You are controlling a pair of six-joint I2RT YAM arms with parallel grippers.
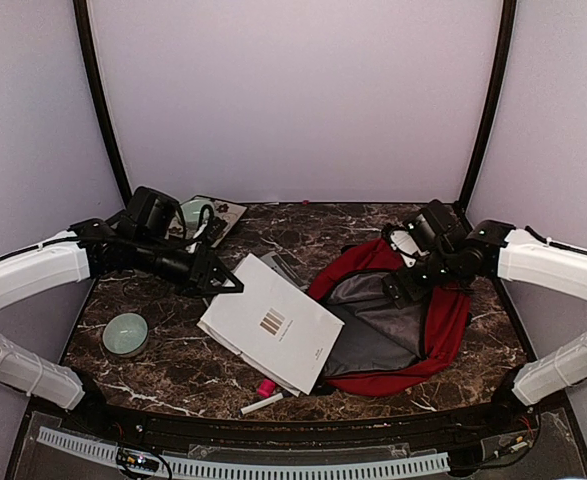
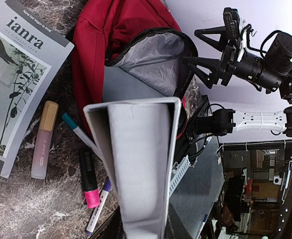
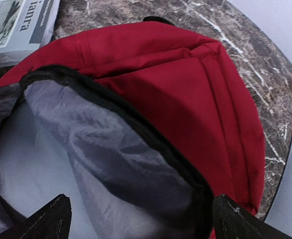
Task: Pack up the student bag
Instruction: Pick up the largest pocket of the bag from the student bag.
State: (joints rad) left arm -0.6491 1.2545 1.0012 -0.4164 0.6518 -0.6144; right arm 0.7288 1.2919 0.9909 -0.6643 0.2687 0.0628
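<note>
Both arms look like twins: the left arm (image 1: 33, 275) and right arm (image 1: 558, 262) have chunky white plastic shells on the long links, faintly ribbed, with round black motor housings at the joints. Right behind the jaws of the left gripper (image 1: 231, 283) and right gripper (image 2: 201, 49) it's all black, with thin black cables looping off the wrist, and the fingers (image 3: 51, 221) are black skeleton-style triangles. The right one also has a small white bit beside its jaws and a tiny green light further back.

Green bowl (image 1: 125, 333) sits on marble table (image 1: 173, 370); pink highlighter (image 1: 266, 388) beside white pen (image 1: 261, 404).
</note>
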